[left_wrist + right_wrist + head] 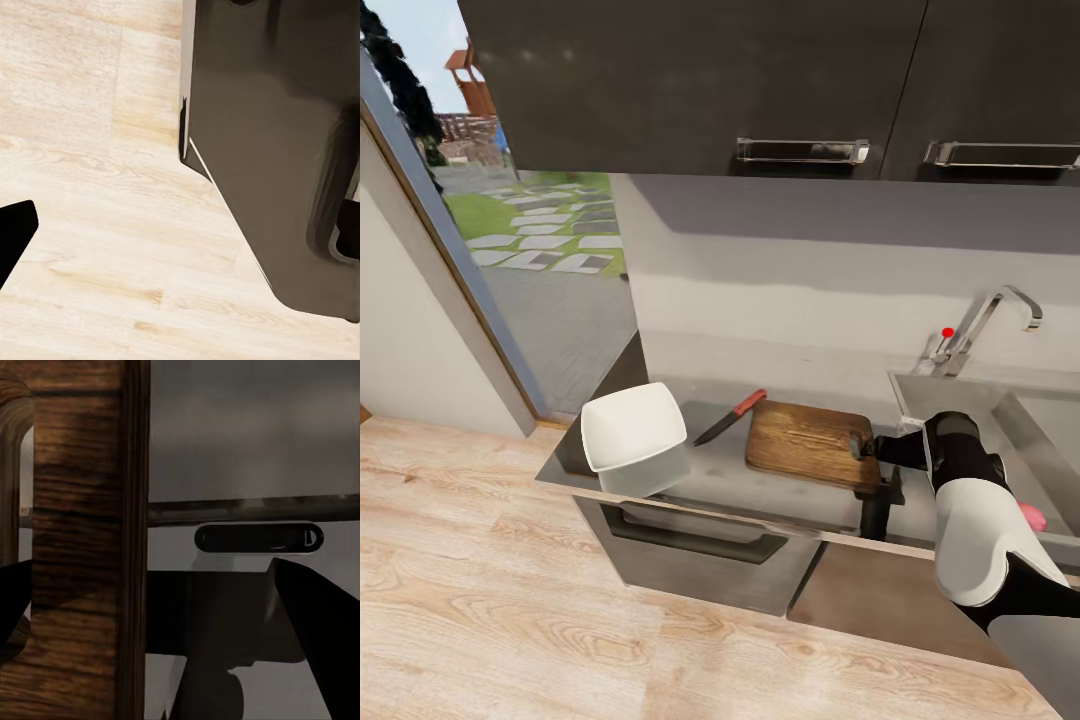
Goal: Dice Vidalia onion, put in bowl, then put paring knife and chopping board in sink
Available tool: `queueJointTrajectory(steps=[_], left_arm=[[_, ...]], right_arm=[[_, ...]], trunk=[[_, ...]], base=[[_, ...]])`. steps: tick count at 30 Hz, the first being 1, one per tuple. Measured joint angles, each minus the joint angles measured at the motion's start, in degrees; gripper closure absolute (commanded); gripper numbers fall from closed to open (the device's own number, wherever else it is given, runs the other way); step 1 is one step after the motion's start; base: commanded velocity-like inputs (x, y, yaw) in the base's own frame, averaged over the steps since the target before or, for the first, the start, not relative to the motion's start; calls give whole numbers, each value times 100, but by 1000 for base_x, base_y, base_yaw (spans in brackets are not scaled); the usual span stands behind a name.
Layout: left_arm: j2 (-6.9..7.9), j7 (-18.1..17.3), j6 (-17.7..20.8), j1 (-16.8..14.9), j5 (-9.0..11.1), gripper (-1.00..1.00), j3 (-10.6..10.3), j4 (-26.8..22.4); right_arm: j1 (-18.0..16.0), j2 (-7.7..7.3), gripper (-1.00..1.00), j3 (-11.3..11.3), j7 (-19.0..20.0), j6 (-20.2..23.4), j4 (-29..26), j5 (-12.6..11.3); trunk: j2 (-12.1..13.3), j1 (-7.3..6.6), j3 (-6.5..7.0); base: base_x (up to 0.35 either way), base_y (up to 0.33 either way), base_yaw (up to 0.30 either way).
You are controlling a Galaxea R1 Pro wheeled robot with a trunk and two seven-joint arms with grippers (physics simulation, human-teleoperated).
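We see the chopping board [812, 441] flat on the grey surface [730, 470], handle-slot end toward the sink [1000, 415]; right tool [867, 447] is at that slot end, fingers either side of the board edge, open, not clamped on it; right wrist view has the board [82, 555] close up between the dark fingers [319, 622]; paring knife [731, 416] lies just left of the board, red handle near its far corner; white bowl [634, 428] further left at the surface's end; tap [985, 325] with red knob behind the sink; something pink [1032, 516] beside the right arm, can't identify; left wrist view has wooden floor [90, 187] and a dark cabinet [277, 150]; two dark fingertips [13, 232] visible, wide apart, left tool open.
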Motion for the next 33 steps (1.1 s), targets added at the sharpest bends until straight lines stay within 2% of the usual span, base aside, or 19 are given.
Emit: queueJointTrajectory(steps=[17,21,25,27,30,33], left_arm=[[0,0,0,0,0,-100,0,0],[-4,0,0,0,0,-100,0,-1],[-8,5,0,1,0,-100,1,-1],[-10,7,1,1,0,-100,0,-1],[-14,7,3,0,0,-100,0,-1],[-21,8,3,1,0,-100,0,-1]], right_arm=[[2,-14,-100,8,-11,48,-34,45],[-3,-16,-100,20,-23,91,-338,89],[-5,3,-100,302,-14,348,-992,71],[-6,16,-100,604,-2,493,-1453,53],[-6,42,-100,876,14,552,-1834,43],[-5,107,-100,1023,20,576,-2011,42]], trunk=[[2,1,-1],[2,1,-1],[3,1,-1],[2,1,-1],[2,1,-1],[3,1,-2]], base=[[0,0,0],[0,0,0],[0,0,0],[0,0,0],[0,0,0],[0,0,0]])
